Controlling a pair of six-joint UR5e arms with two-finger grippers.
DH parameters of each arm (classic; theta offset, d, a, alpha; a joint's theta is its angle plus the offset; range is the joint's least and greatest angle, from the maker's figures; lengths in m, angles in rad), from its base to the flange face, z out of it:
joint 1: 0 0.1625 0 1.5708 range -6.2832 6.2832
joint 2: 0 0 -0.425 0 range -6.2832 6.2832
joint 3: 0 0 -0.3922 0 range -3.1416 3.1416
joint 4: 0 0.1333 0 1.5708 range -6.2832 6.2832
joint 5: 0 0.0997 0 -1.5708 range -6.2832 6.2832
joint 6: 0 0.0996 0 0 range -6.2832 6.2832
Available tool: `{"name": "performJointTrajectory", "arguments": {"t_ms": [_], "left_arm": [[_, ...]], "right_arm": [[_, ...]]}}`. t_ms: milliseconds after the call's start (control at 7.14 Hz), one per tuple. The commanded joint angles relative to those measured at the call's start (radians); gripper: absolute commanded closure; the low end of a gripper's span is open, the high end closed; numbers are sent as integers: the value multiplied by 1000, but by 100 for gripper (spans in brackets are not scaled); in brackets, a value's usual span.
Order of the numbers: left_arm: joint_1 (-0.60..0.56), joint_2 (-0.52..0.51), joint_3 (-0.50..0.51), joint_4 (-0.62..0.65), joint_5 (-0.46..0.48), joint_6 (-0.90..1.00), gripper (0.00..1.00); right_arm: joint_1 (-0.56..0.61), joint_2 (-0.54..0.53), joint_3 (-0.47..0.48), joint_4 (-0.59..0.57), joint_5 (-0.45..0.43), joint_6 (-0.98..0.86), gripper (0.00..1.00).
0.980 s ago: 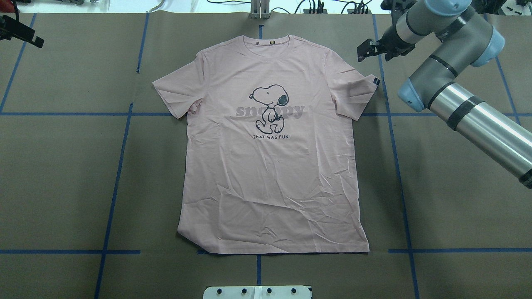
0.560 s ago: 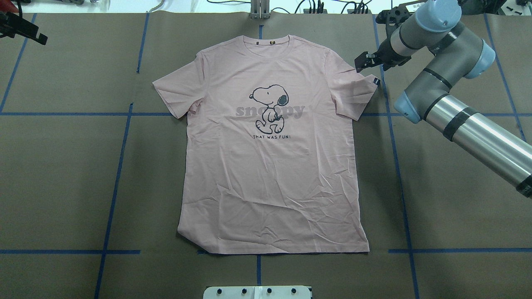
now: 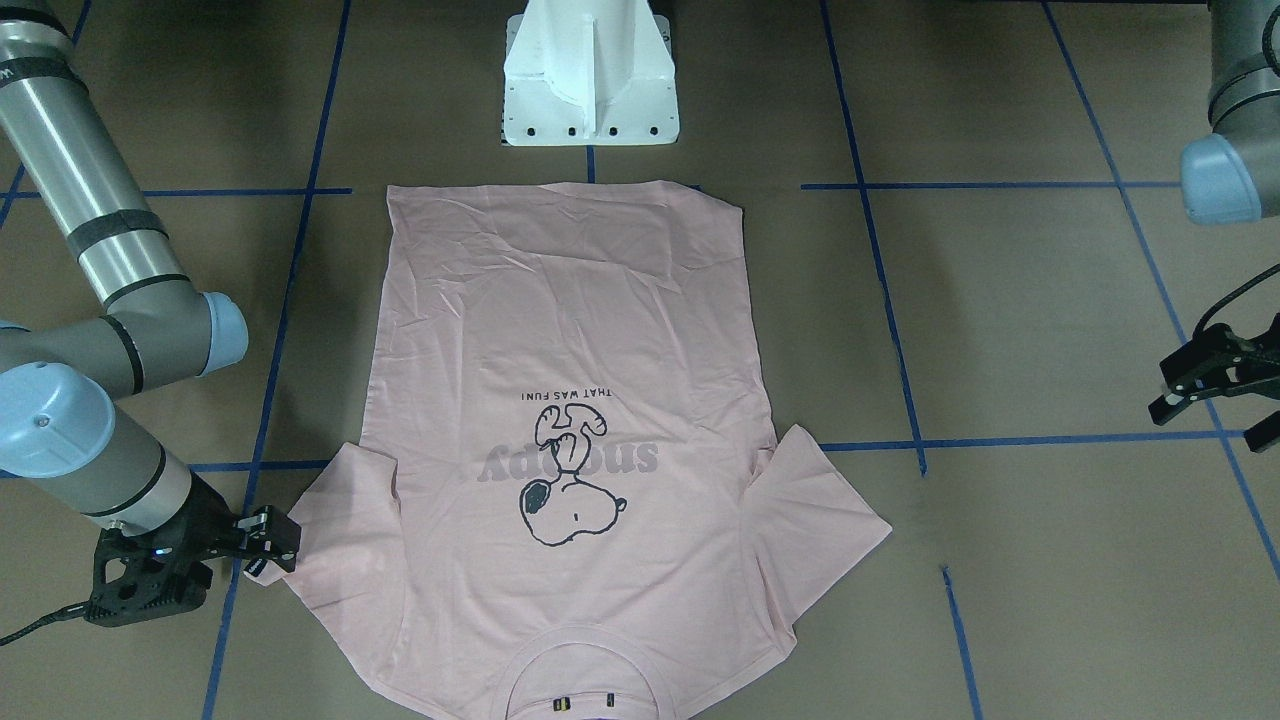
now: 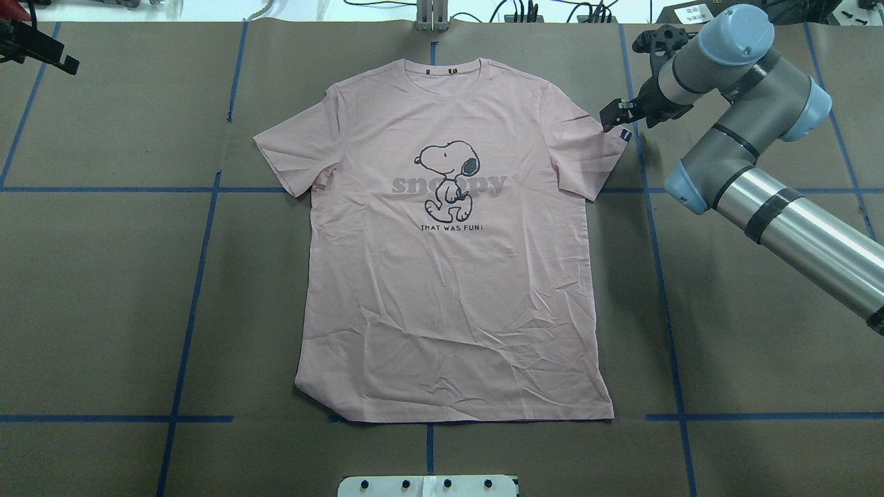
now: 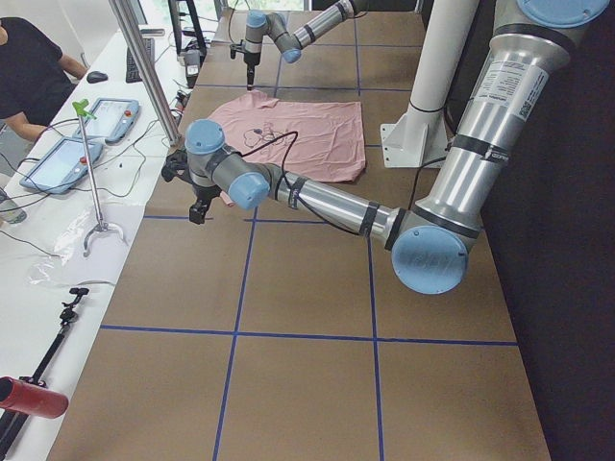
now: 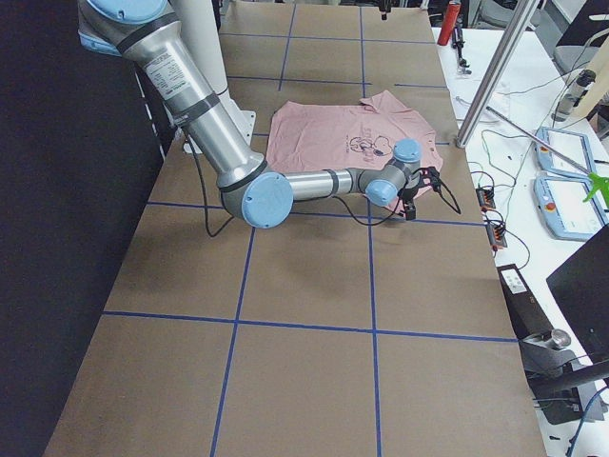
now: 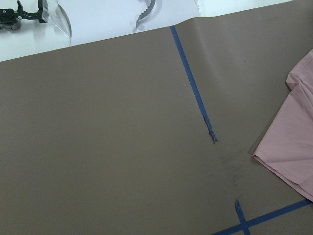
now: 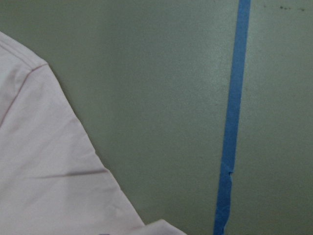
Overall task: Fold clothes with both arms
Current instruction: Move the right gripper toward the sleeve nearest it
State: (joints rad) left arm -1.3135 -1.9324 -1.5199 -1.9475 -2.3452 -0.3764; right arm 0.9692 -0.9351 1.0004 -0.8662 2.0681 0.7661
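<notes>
Overhead exterior shows the pink T-shirt (image 4: 449,297) lying flat, print up, at the middle of the bench (image 4: 103,290). Its collar points toward the far edge and its hem toward the robot's edge. The right pincer (image 4: 613,114) sits low at the outer edge of the sleeve on the robot's right, just beside the small black tag (image 4: 624,135). Its jaws are parted, and whether they touch the cloth cannot be told. The left pincer (image 3: 1205,425) hangs with jaws spread wide near the far left corner, well apart from the other sleeve.

Bright even overhead lighting, soft faint shadows, sharp exterior views, right wrist close-up slightly soft and greenish
</notes>
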Motion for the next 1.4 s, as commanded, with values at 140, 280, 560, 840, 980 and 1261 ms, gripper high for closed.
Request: {"name": "performJointTrajectory", "arguments": {"t_ms": [140,280,560,840,980,1261], "left_arm": [[0,3,3,-1,-2,4,0],[0,4,3,-1,-2,5,0],[0,6,4,-1,-3,10,0],[0,6,4,-1,-3,11,0],[0,6,4,-1,-3,11,0],[-1,9,4,-2,-3,13,0]], "right_arm": [[-18,-1,-5,-4,-5,-1,11],[-18,2,-5,-17,-5,-1,21],[-18,7,-5,-20,-3,-10,68],[-18,9,-5,-22,-3,-13,93],[-18,10,-2,-27,-2,-14,100],[-18,30,47,-80,9,-13,100]]}}
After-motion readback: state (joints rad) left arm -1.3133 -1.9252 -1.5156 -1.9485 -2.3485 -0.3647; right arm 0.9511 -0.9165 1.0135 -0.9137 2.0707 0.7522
